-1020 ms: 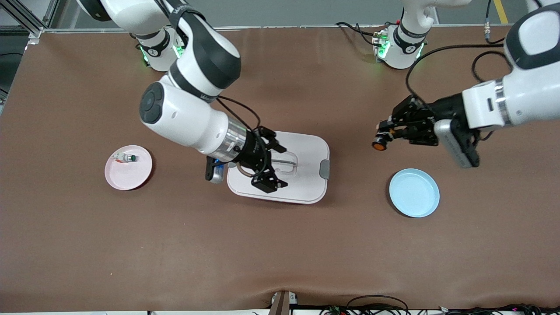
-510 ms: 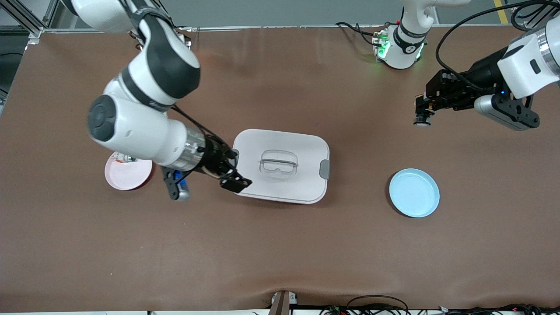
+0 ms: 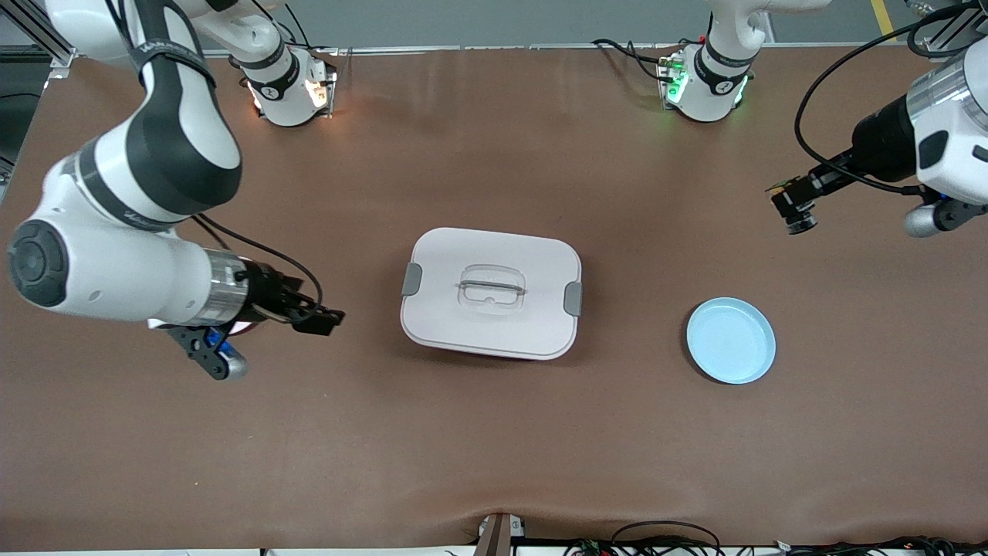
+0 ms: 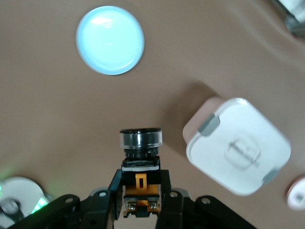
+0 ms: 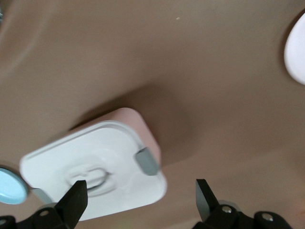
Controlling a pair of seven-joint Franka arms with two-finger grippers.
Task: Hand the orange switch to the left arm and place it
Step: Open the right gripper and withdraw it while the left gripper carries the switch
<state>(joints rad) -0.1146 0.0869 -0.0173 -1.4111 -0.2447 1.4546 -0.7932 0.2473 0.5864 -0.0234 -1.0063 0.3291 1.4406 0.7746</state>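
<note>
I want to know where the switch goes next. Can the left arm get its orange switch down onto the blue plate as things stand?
Probably yes. The left pincer is shut on the orange switch over bare table toward the left arm's end. Nothing stands between it and the empty blue plate; the box sits apart, mid-table.

Place: robotics lab
Evidence: two white arms (image 3: 139, 177) bolted along a brown surface (image 3: 494, 432), aluminium framing (image 3: 46, 35), loose cables (image 3: 664, 537) at its edge
</note>
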